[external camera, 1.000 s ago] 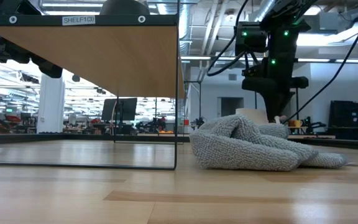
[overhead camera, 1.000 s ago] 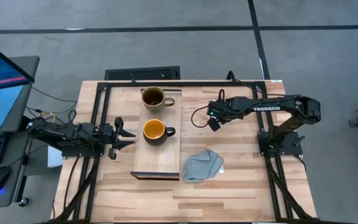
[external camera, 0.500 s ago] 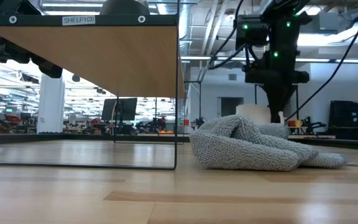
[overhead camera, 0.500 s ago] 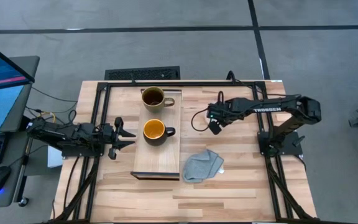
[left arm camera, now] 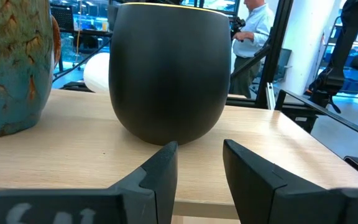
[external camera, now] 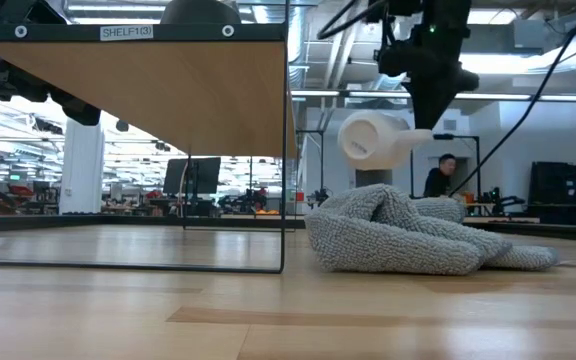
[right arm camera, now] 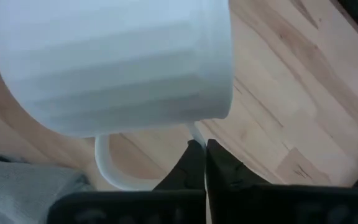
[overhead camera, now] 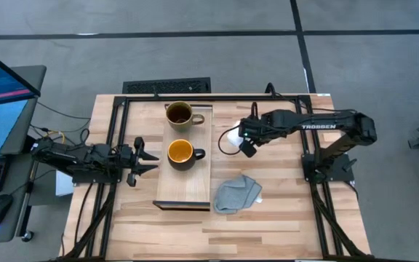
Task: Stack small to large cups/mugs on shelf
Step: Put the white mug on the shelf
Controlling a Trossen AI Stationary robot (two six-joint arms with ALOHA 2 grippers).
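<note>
**White mug up in right claw by its handle, two mugs waiting on shelf**

Right gripper (right arm camera: 199, 163) is pinched tight on the thin handle loop of the small white mug (external camera: 373, 138); fingers nearly meet, only the handle strap between them. Mug hangs tipped on its side, clear of the tabletop (overhead camera: 282, 218), above and behind the grey cloth (external camera: 408, 235) in the low view. From above it sits to the right of the shelf (overhead camera: 188, 193), not yet over it.

Handling, as a guess: the mug looks like glazed ceramic, so stiff, slick, chippable. Light enough for a handle pinch, but held off-centre the body can swing or rotate around the fingers. Handle is the weak, narrow spot; a rim-wall grip would be steadier, though the handle hold keeps the mouth free for nesting.

On the shelf: black mug (overhead camera: 181, 153) with yellow-orange inside, handle pointing right, and brown-olive mug (overhead camera: 179, 114) behind it towards the far end. Both upright, apart from each other.

Left gripper (left arm camera: 197, 163) waits low at the shelf's left edge, fingers partly apart, empty, aimed at the black mug's wall. A person stands in the room beyond.
</note>
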